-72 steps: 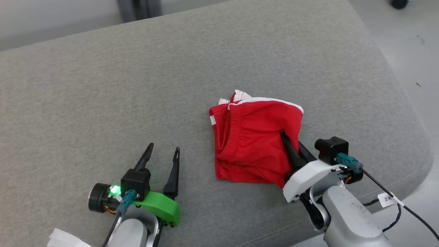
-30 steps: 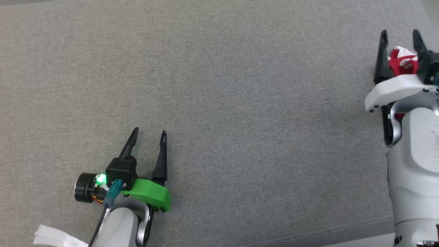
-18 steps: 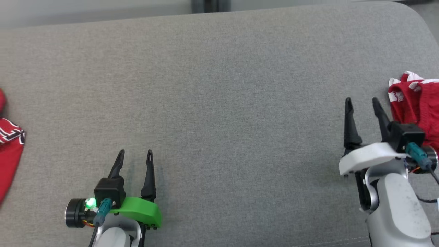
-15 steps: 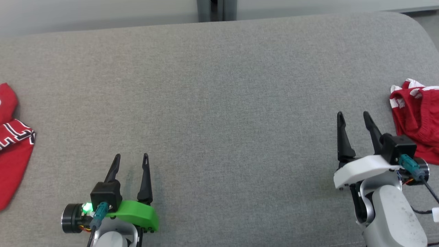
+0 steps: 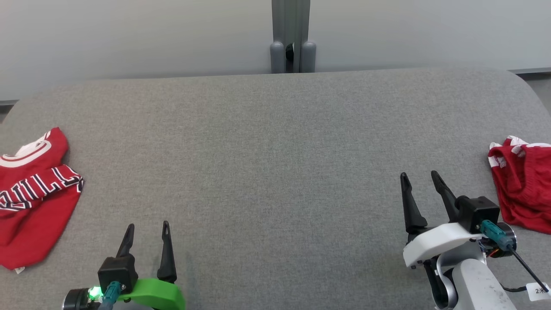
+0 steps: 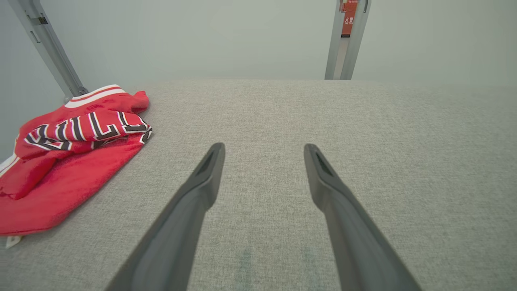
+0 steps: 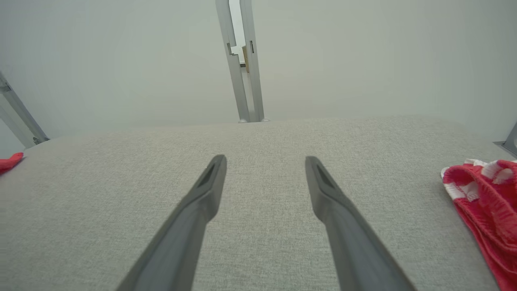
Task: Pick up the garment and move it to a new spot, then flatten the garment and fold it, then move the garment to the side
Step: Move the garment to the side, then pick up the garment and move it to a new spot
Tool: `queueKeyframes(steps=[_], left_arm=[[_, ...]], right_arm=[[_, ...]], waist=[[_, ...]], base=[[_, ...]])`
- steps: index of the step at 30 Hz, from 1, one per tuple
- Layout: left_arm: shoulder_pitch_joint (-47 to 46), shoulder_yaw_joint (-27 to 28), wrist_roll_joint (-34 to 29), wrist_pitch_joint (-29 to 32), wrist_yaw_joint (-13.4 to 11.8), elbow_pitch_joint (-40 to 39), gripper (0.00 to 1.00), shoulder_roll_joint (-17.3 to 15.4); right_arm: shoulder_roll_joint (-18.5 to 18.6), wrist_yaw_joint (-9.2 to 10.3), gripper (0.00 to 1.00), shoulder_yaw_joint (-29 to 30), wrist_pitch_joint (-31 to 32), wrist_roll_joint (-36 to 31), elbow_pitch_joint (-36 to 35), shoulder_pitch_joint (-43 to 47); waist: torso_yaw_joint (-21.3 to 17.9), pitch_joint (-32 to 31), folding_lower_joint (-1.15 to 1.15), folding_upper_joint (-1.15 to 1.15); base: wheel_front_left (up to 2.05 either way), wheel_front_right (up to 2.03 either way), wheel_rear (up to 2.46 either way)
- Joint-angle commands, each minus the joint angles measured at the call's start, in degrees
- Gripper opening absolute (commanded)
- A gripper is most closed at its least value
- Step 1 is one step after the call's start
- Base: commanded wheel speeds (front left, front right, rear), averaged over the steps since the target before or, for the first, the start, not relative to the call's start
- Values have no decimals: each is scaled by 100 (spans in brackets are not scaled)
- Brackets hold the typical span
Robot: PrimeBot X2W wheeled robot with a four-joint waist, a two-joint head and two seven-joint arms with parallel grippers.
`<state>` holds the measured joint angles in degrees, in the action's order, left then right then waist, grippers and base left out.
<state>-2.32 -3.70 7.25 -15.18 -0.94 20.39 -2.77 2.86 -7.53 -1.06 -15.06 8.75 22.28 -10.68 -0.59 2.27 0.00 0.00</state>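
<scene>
A folded red garment with white trim [image 5: 523, 193] lies at the right edge of the grey padded table [image 5: 275, 142]; the right wrist view has it at its right side [image 7: 484, 198]. My right gripper [image 5: 418, 174] hovers open just left of it, apart from it, nothing between its fingers [image 7: 264, 159]. A crumpled red jersey with striped lettering [image 5: 34, 202] lies at the table's left edge. My left gripper [image 5: 147, 225] stands open and empty near the front edge, to the right of the jersey [image 6: 72, 161], its fingers [image 6: 202, 190] spread over bare fabric.
A grey post [image 5: 292, 38] stands behind the table's far edge against a pale wall. The table's corners are rounded, and its right edge drops off beyond the folded garment. A cable with a white tag [image 5: 536, 290] trails from my right wrist.
The head camera has swung left and tilted up, bringing the jersey and the wall into view. My right gripper let go of the folded garment and drew back to its left.
</scene>
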Motion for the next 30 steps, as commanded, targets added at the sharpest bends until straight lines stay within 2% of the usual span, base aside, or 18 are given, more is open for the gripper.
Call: queueKeyframes(steps=[1, 14, 18, 24, 30], left_arm=[[92, 45, -27, 7, 20, -37, 100, -27], [194, 133, -30, 8, 39, -132, 100, -26], [171, 140, -63, 8, 31, -70, 100, -28], [74, 206, -28, 7, -8, -48, 100, -27], [-64, 200, 88, 8, -62, -32, 100, -27]], right_arm=[[14, 9, 100, -18, -14, 7, -32, 97], [12, 9, 100, -207, -15, 54, 26, 227], [14, 9, 100, -429, -15, -79, 75, 190], [15, 9, 100, -607, -15, 3, 92, 82], [17, 9, 100, -787, -15, 9, 114, -20]], waist=[[34, -92, 0, 0], [169, -169, 0, 0], [314, -121, 0, 0], [784, 40, 0, 0], [1555, 199, 0, 0]], base=[[0, 0, 0], [0, 0, 0], [0, 0, 0], [0, 0, 0], [0, 0, 0]])
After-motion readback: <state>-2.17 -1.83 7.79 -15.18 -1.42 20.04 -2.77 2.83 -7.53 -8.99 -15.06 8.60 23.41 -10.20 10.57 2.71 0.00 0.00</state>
